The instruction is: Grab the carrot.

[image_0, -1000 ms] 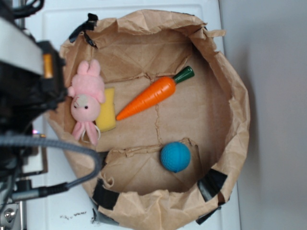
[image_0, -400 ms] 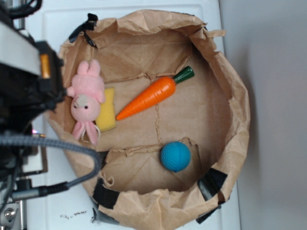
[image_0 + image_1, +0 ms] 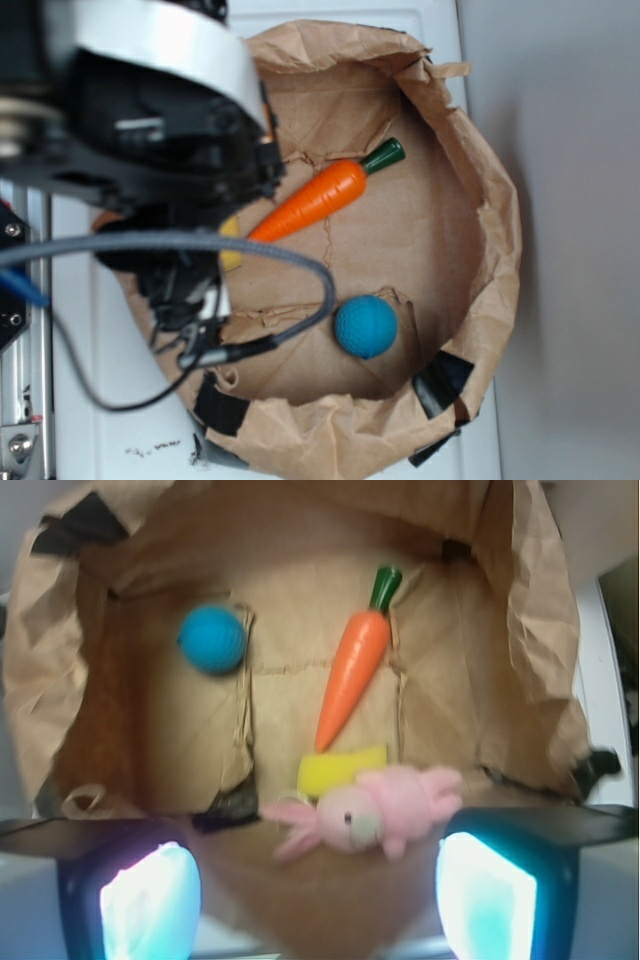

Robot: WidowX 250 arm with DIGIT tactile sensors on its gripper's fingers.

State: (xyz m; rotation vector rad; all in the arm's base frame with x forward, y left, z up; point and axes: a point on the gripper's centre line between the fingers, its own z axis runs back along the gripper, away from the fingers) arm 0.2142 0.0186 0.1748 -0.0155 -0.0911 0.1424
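Note:
The orange carrot (image 3: 312, 200) with a dark green stem cap lies diagonally on the floor of the brown paper bag (image 3: 480, 200); in the wrist view the carrot (image 3: 352, 670) points down toward a yellow sponge. My gripper (image 3: 318, 900) is open, its two pale fingers wide apart with nothing between them, hovering above the bag's near rim, well short of the carrot. In the exterior view the arm (image 3: 160, 130) covers the bag's left side and the fingers are hidden.
A blue ball (image 3: 365, 327) sits in the bag's lower part. A pink plush bunny (image 3: 380, 808) and the yellow sponge block (image 3: 340, 771) lie just below the carrot's tip. The bag's crumpled walls rise all round on a white tabletop (image 3: 100, 400).
The arm has swung right from the left edge over the bag's left side, now covering the pink bunny and most of the sponge. The carrot and ball have not moved.

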